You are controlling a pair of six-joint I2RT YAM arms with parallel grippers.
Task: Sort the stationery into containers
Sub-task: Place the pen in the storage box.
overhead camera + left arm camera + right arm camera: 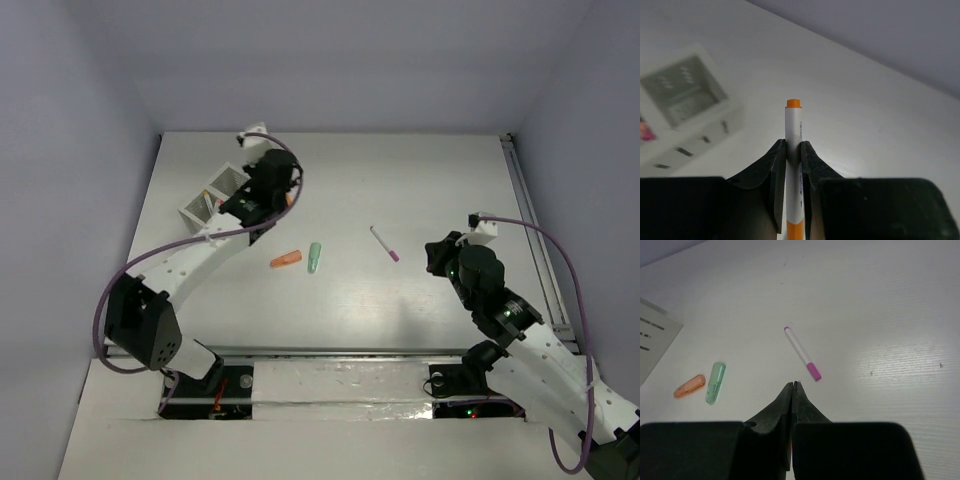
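My left gripper [793, 145] is shut on a thin white pen [794, 127] with an orange tip, which sticks out ahead of the fingers. In the top view that gripper [272, 195] hangs just right of the white two-compartment container [213, 203]. The container [687, 95] appears blurred at the left of the left wrist view, with something magenta [646, 132] in its nearer compartment. A magenta-capped pen [384, 243] lies mid-table, just beyond my right gripper [792, 385], which is shut and empty. An orange stubby piece [286, 259] and a mint-green one [314, 257] lie side by side.
The right arm's gripper [434, 257] hovers right of the magenta-capped pen [802, 352]. A metal rail [535, 235] runs along the table's right edge. The container's corner [652, 335] shows at the left of the right wrist view, near the orange piece [689, 386] and the mint-green piece [715, 382].
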